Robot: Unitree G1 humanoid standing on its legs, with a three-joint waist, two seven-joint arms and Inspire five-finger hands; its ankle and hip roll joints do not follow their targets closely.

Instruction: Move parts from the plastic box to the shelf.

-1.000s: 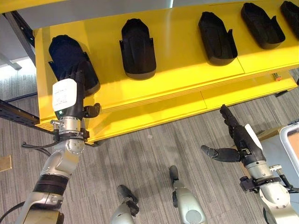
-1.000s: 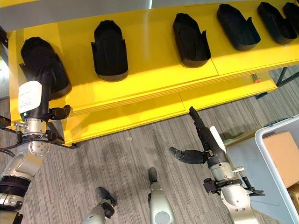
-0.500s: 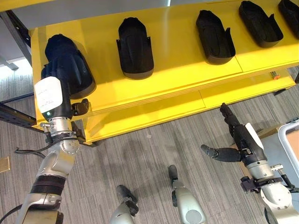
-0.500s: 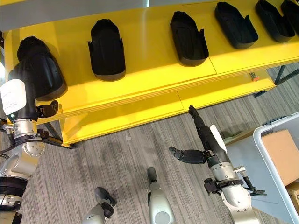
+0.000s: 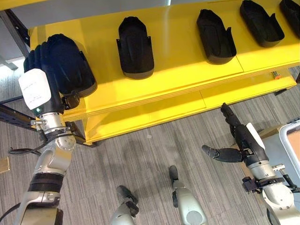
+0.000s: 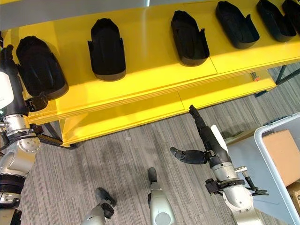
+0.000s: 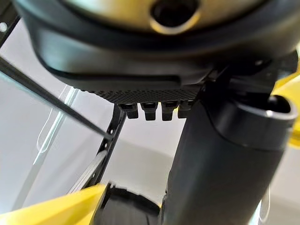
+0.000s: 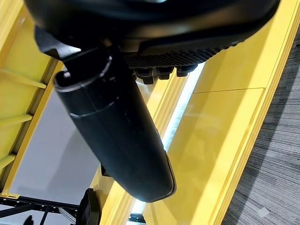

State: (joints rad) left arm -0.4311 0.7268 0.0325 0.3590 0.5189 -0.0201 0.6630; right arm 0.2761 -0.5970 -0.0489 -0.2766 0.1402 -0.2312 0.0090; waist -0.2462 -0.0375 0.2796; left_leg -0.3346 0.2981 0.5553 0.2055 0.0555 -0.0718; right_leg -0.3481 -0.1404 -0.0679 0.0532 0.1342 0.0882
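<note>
1. The left hand (image 5: 44, 89) is up at the outer end of the yellow shelf (image 5: 178, 61), with the white cover on its back facing the camera.
2. Its fingers run up the outer side of the end part (image 5: 63, 63), a bulky black moulded shell lying on the shelf top. Whether they are curled on the part or just resting against it, I cannot tell.
3. Its thumb (image 5: 71, 101) pokes out beside the near rim of that part.
4. In the left wrist view the thumb stands out straight and a dark edge of the part (image 7: 129, 206) shows past it, above the yellow shelf lip.
5. Beyond the left hand, towards the robot's right, more black parts sit in a row along the shelf, each apart from the next: a second part (image 5: 135, 47), a third part (image 5: 215, 36), a fourth part (image 5: 261, 22) and more beyond.
6. The right hand (image 5: 241, 138) hangs low over the grey carpet floor (image 5: 150, 159), in front of the shelf's lower ledge and well away from every part.
7. Its fingers point straight towards the shelf, its thumb is spread out sideways, and it is empty.
8. Just beside the right arm, on its outer side, the pale rim of the plastic box (image 6: 269, 145) shows, with a brown carton (image 6: 283, 154) inside.
</note>
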